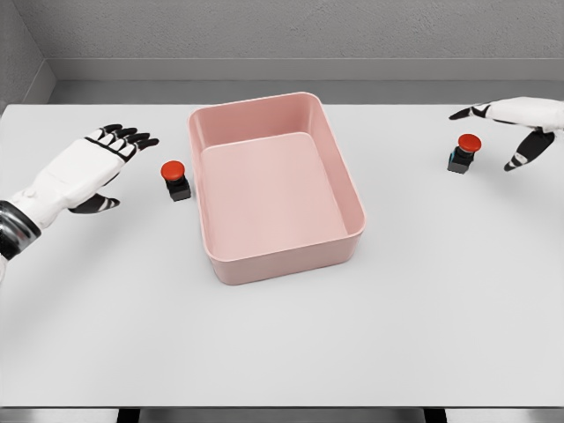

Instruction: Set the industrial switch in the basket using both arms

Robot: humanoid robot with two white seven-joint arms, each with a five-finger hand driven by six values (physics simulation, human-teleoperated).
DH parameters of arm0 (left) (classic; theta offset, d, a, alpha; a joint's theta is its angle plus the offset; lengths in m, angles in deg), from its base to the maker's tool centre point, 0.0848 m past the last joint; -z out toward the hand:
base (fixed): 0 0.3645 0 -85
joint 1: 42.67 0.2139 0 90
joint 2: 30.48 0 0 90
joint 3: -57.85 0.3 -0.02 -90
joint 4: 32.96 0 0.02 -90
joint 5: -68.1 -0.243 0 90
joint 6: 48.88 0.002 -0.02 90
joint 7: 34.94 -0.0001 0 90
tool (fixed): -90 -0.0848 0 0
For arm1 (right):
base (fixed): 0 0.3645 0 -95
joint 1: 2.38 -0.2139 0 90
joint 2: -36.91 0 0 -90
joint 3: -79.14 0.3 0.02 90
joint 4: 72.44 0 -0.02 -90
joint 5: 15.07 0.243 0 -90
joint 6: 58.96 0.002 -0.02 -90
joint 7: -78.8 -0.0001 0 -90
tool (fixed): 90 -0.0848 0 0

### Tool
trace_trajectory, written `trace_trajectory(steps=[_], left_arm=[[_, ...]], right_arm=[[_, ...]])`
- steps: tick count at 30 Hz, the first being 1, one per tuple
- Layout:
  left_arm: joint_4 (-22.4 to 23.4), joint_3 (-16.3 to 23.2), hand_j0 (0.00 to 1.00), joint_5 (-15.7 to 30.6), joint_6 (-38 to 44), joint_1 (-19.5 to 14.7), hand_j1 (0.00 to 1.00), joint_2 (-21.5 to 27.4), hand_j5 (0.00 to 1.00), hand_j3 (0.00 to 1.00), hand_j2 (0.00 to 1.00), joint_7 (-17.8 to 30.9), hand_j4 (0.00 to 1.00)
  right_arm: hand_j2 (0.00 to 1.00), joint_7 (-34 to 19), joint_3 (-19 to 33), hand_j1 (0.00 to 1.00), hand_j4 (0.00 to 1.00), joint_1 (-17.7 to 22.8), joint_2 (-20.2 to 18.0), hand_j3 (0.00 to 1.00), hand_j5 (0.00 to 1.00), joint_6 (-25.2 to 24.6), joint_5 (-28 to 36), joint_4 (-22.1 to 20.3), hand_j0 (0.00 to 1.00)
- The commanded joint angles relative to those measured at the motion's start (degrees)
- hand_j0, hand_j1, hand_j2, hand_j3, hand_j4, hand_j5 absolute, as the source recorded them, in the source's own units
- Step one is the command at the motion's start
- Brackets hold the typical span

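Note:
Two industrial switches with red round buttons on dark bases stand on the white table. One switch [175, 179] is just left of the pink basket [352, 196]. The other switch [463, 152] is far to the right. My left hand [110, 163] hovers left of the first switch, fingers spread, holding nothing. Over and around the right-side switch reaches my right hand [502, 132], open, with its fingers on either side and not closed on it.
The basket is empty and sits slightly angled at the table's middle. A grey wall runs behind the table [282, 335], whose front edge is near the bottom of the view.

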Motion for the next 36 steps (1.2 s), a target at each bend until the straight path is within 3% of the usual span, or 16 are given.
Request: trace_trajectory(steps=[1,6,8,14,17,20,28,36], left_arm=[[0.24,0.19,1.00,-0.38,2.79,0.00,1.00,-1.25,1.00,1.00,1.00,0.13,1.00],[0.68,0.28,1.00,-6.18,3.84,-0.18,1.00,-3.27,1.00,1.00,1.00,0.13,1.00],[0.68,0.28,1.00,-7.68,3.76,-0.09,1.00,-4.59,1.00,1.00,1.00,0.13,1.00],[3.49,0.37,1.00,-7.68,3.84,-0.70,1.00,-7.58,1.00,1.00,1.00,0.30,1.00],[3.93,0.46,1.00,-7.68,3.76,-0.79,1.00,-8.72,1.00,1.00,1.00,0.66,1.00],[4.37,2.48,1.00,-7.68,3.76,-2.29,1.00,-9.43,1.00,1.00,1.00,0.66,1.00],[6.13,2.74,1.00,-7.42,3.76,-2.46,1.00,-10.66,1.00,1.00,1.00,0.57,1.00],[9.03,2.30,0.92,-6.80,3.76,-3.60,0.92,-11.45,0.92,0.92,0.92,1.18,0.92]], right_arm=[[1.00,0.00,-0.08,1.00,1.00,0.09,1.76,1.00,1.00,-3.63,0.18,0.32,1.00],[1.00,0.00,-0.08,1.00,1.00,0.00,3.08,1.00,1.00,-5.56,-0.17,0.49,1.00],[1.00,-0.09,0.00,1.00,1.00,0.09,4.92,1.00,1.00,-5.56,-0.17,3.13,1.00],[1.00,-0.09,0.18,1.00,1.00,0.09,7.03,1.00,1.00,-5.65,-0.35,6.21,1.00],[1.00,-0.09,0.00,1.00,1.00,0.09,7.91,1.00,1.00,-10.04,-1.93,6.12,1.00],[1.00,-0.09,0.00,1.00,1.00,0.09,8.18,1.00,1.00,-10.57,-2.02,6.12,1.00],[1.00,-0.09,-0.08,1.00,1.00,0.35,9.23,1.00,1.00,-11.45,-2.11,6.21,1.00],[1.00,-0.09,-0.87,1.00,1.00,0.53,9.32,1.00,1.00,-11.71,-2.19,6.91,1.00]])
